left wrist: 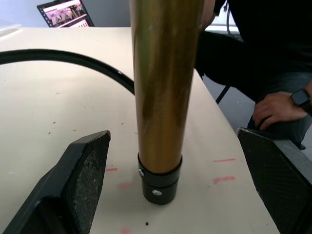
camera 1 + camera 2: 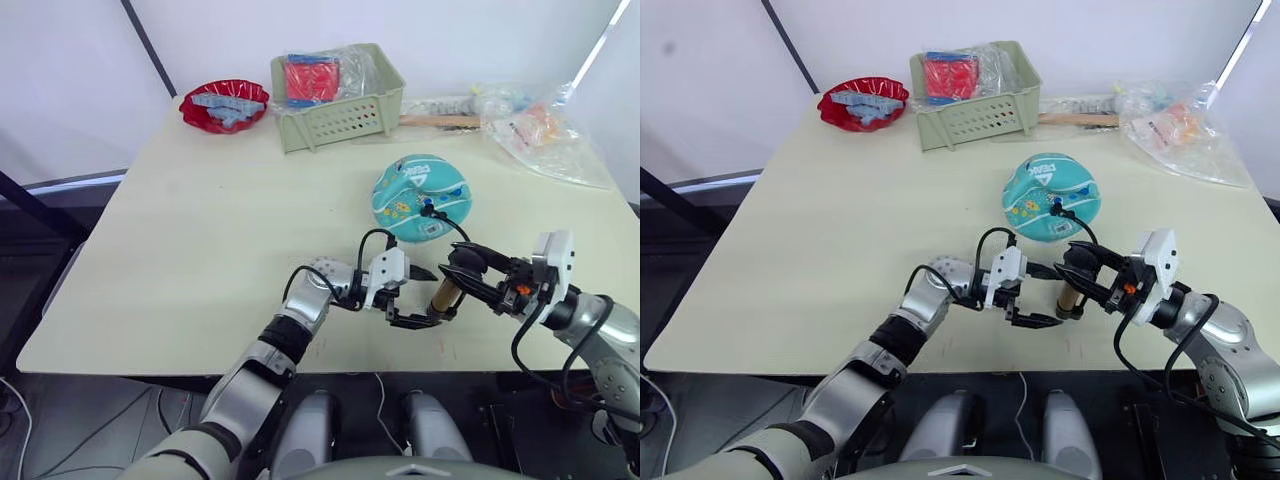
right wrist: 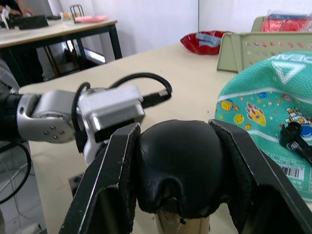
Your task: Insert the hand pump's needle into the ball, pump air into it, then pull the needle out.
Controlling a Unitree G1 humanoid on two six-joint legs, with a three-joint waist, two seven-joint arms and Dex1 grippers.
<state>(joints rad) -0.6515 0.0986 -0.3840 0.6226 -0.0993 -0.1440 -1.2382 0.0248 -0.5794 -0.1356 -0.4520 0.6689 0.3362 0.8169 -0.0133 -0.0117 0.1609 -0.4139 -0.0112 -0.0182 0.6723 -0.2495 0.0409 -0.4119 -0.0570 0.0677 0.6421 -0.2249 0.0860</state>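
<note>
Right wrist view: right gripper (image 3: 175, 165) clamped on pump (image 2: 446, 292) handle. Left gripper (image 1: 173, 190) gaping around the upright gold tube, untouching. Ball (image 2: 422, 197) just beyond, needle (image 2: 428, 210) seemingly seated. Slick, rigid tube; best gripped low, near the base cap.

A gold-bronze hand pump (image 2: 444, 297) stands upright on the table's near edge, its black hose arching to the needle (image 2: 428, 210) plugged into the partly deflated teal ball (image 2: 421, 196) just beyond.
</note>
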